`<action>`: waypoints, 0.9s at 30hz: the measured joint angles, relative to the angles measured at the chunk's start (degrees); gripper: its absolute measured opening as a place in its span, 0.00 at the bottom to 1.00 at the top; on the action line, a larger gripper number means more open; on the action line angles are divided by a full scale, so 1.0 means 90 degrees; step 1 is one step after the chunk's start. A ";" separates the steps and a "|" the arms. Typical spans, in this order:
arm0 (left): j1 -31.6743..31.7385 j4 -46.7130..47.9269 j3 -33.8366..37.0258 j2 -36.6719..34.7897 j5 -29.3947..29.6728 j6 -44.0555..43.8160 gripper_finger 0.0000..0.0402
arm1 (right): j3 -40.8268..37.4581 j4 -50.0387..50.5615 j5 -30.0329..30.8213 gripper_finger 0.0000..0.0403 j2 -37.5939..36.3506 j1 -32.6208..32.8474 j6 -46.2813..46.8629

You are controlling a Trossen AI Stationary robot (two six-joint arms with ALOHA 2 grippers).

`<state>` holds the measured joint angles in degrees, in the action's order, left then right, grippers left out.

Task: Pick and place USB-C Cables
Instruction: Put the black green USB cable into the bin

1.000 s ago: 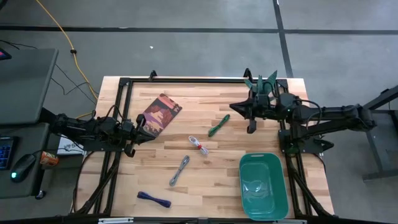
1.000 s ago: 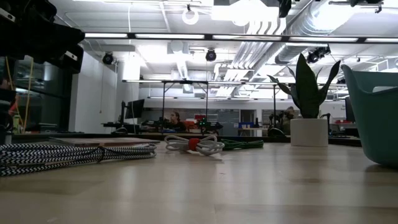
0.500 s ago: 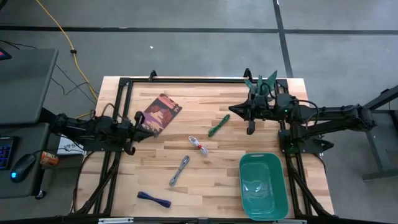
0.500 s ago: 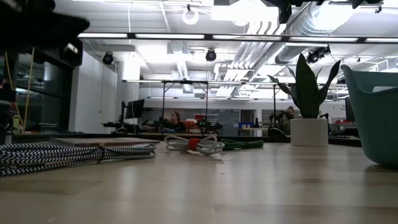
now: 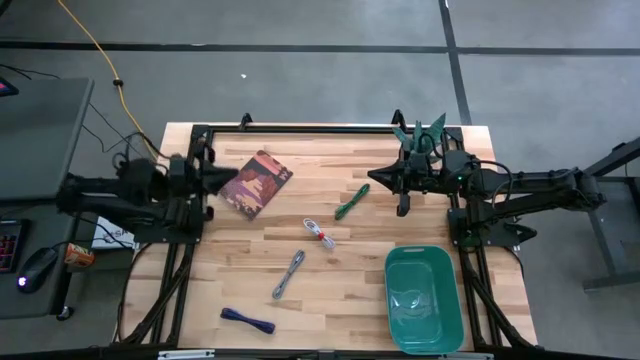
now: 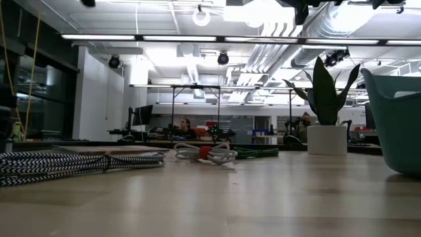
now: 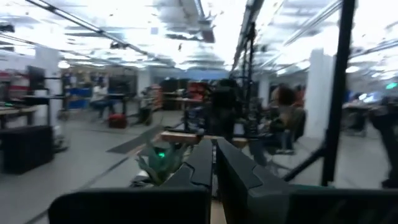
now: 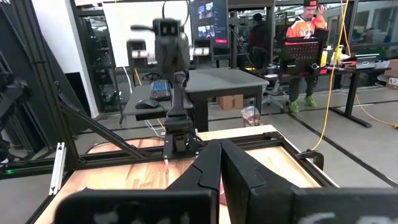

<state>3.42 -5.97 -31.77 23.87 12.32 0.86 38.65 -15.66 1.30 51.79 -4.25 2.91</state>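
Note:
Four cable bundles lie loose on the wooden table: the green cable (image 5: 351, 201), the white-and-red cable (image 5: 320, 234), the silver-grey cable (image 5: 288, 273) and the dark blue cable (image 5: 248, 320). The low view shows the silver-grey cable (image 6: 79, 163), the white-and-red cable (image 6: 205, 153) and the green cable (image 6: 258, 153). My left gripper (image 5: 227, 178) (image 7: 213, 163) is shut and raised over the table's left side, beside the booklet. My right gripper (image 5: 380, 175) (image 8: 221, 163) is shut and hovers right of the green cable, pointing left.
A brown-red booklet (image 5: 258, 183) lies far left on the table. A green bin (image 5: 423, 298) (image 6: 395, 112) stands at the near right. A potted plant (image 5: 420, 132) (image 6: 325, 105) sits at the far edge. A black frame (image 5: 300, 131) rims the table. People show in the room behind.
My left arm has risen and drawn back toward the table's far-left, its gripper moving from beside the booklet's near corner up to its left edge; it has left the low view upward. The right arm and the cables have kept still.

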 joint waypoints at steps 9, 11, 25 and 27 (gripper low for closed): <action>0.0207 0.0747 -0.0716 0.0798 -0.0297 -0.0022 0.01 | -0.0002 0.0000 0.0000 0.00 0.0000 0.0000 -0.0001; 0.0207 0.0834 -0.0716 0.0924 -0.0296 -0.0022 0.01 | -0.0004 0.0000 0.0000 0.00 0.0000 0.0000 -0.0023; 0.0076 0.0830 -0.0714 0.1541 0.0051 -0.0027 0.41 | -0.0005 0.0001 0.0000 0.00 0.0000 0.0000 -0.0023; 0.0078 0.0832 -0.0714 0.1537 0.0198 -0.0064 0.46 | -0.0005 0.0002 0.0000 0.00 0.0000 0.0000 -0.0031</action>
<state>4.12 1.52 -38.20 37.70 14.10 0.29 38.61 -15.64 1.30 51.79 -4.25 2.63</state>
